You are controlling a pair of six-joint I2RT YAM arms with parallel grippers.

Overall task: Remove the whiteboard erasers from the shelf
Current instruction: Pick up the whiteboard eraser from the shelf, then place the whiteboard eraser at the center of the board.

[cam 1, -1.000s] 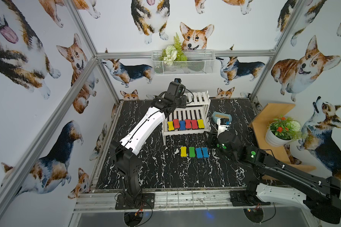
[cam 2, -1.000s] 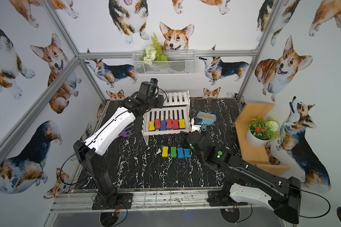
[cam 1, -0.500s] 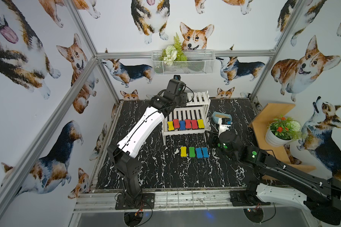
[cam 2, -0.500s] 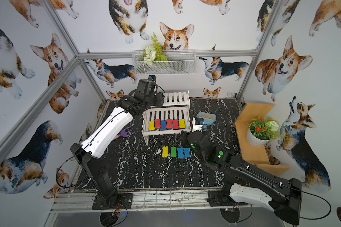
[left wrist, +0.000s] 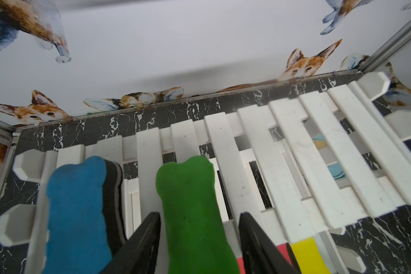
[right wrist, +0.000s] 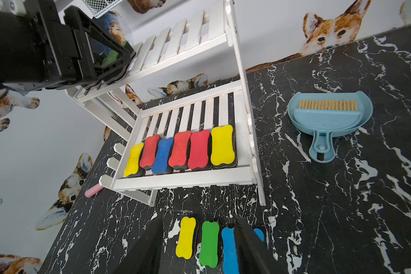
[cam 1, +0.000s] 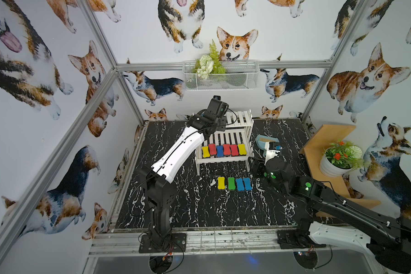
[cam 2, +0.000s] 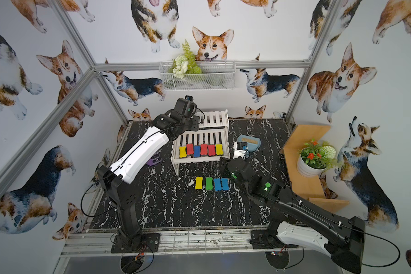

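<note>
A light-blue dustpan (right wrist: 365, 106) with its brush lies flat on the black marbled tabletop (cam 1: 199, 208). At the tabletop's right edge stands a tan wooden shelf (cam 1: 328, 135) bearing a potted plant (cam 1: 339, 159). Above the tabletop's far edge hangs a white wire basket (cam 1: 235, 80) of greenery.

I see the black marbled surface (cam 1: 199, 208) carrying the white shelf (cam 1: 223, 158) near its back edge. On the shelf's lower tier six erasers (cam 1: 223, 150) lie side by side; on its upper tier lie a blue eraser (left wrist: 76, 208) and a green eraser (left wrist: 190, 208). In front of the shelf, four more erasers (cam 1: 234, 183) sit in a row on the surface. A light-blue dustpan (cam 1: 262, 141) lies just beside the shelf.
</note>
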